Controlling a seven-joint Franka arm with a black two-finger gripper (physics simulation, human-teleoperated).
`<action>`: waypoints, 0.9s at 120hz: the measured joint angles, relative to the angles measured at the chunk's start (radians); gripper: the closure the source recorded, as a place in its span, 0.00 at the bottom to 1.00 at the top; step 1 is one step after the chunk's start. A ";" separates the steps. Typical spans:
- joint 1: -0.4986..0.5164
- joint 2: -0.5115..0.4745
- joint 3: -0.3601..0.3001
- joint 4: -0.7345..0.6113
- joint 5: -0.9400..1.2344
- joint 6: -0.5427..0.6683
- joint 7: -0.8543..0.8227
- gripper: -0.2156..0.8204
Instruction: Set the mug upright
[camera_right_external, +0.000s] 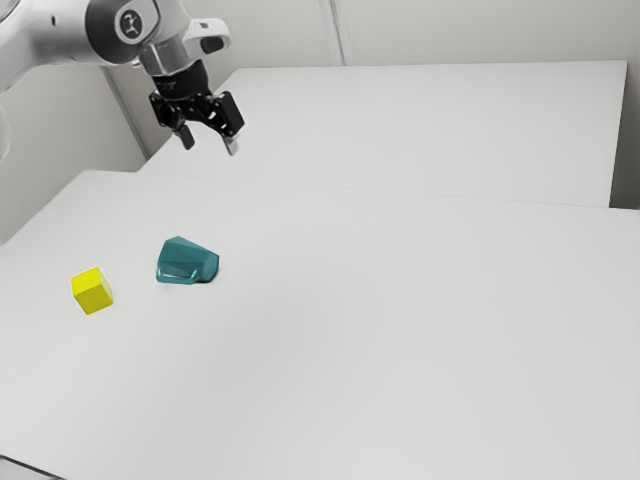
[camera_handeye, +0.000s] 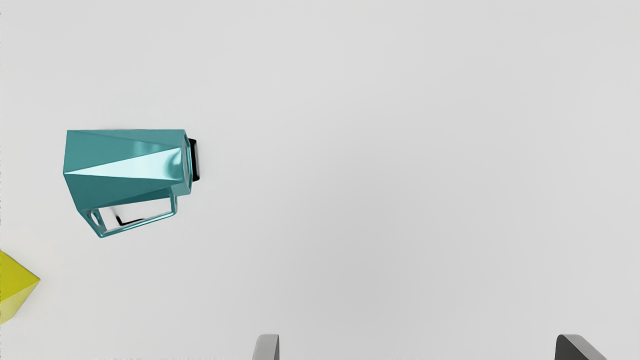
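Hovers with gripper (camera_right_external: 210, 146) spread wide and empty above the white table (camera_right_external: 400, 350), and looks down on the teal mug (camera_right_external: 186, 261), tipped on its side well below, near the yellow cube (camera_right_external: 92, 291)!

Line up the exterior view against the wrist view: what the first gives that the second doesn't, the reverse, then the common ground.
Exterior view: the arm coming in from the upper left, the pale wall behind, and the yellow cube's whole outline.
Wrist view: the clear opening between the mug's body and its handle.
Both: the teal mug lying on its side on the white table, the cube near it, and the gripper's two fingers standing apart.
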 joint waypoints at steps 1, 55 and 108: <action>0.000 0.000 0.000 0.000 0.000 0.000 0.000 0.21; 0.067 -0.017 0.005 -0.120 -0.083 0.002 0.009 0.21; 0.402 0.003 0.007 -0.283 -0.352 0.069 0.432 0.21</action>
